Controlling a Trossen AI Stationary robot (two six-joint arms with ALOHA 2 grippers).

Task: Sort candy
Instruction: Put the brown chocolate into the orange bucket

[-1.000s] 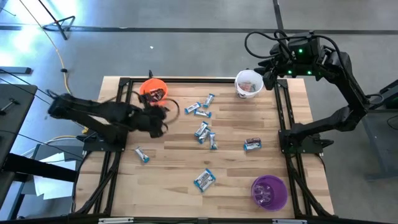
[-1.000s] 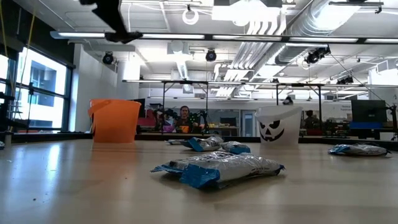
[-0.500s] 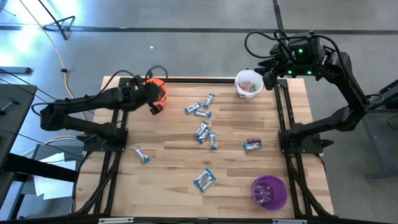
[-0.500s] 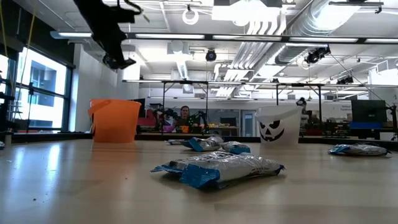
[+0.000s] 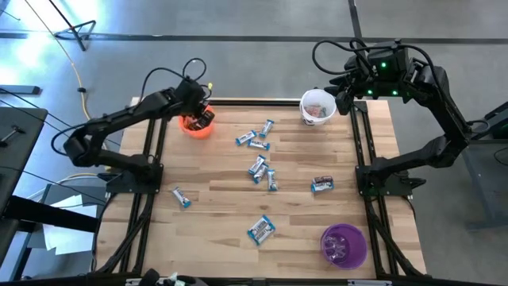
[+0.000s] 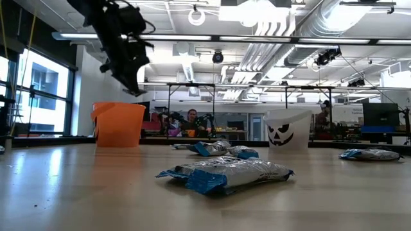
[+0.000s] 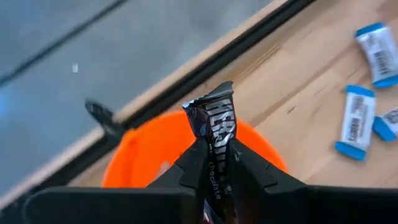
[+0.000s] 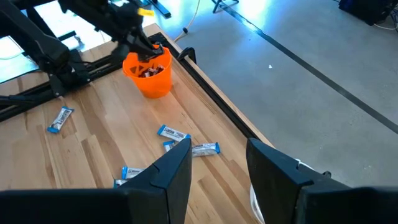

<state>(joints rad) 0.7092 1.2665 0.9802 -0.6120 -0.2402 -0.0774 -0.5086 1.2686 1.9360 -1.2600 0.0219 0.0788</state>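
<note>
The left hand [image 7: 214, 163] hangs directly over the orange cup [image 5: 196, 127], which stands at about 10 o'clock on the bench [image 5: 222, 206], and its two fingers [image 7: 193, 165] pinch a dark-wrapped candy [image 7: 214, 121] that stands upright between them. The grip looks light, and the wrist view shows the piece poised over the cup's open mouth, where other dark pieces already lie. To do this step well, the hand should part its fingers only while centred on the mouth, low enough that the piece falls inside rather than striking the rim, and should not brush the cup, which would probably tip or slide easily. A wrapper may cling to one finger, so a full spread before any withdrawal is advisable. The right hand [image 8: 217, 165] waits with fingers spread and empty above the white cup [image 5: 317, 107] at about 1 o'clock. Blue-and-white candies [image 5: 255, 141] lie scattered across the middle of the bench, with single pieces near 8 o'clock [image 5: 182, 198] and 6 o'clock [image 5: 260, 229], and another piece [image 5: 322, 184] lies towards 3 o'clock. The purple cup [image 5: 343, 245] stands at 5 o'clock. Sorting is judged far from complete.
</note>
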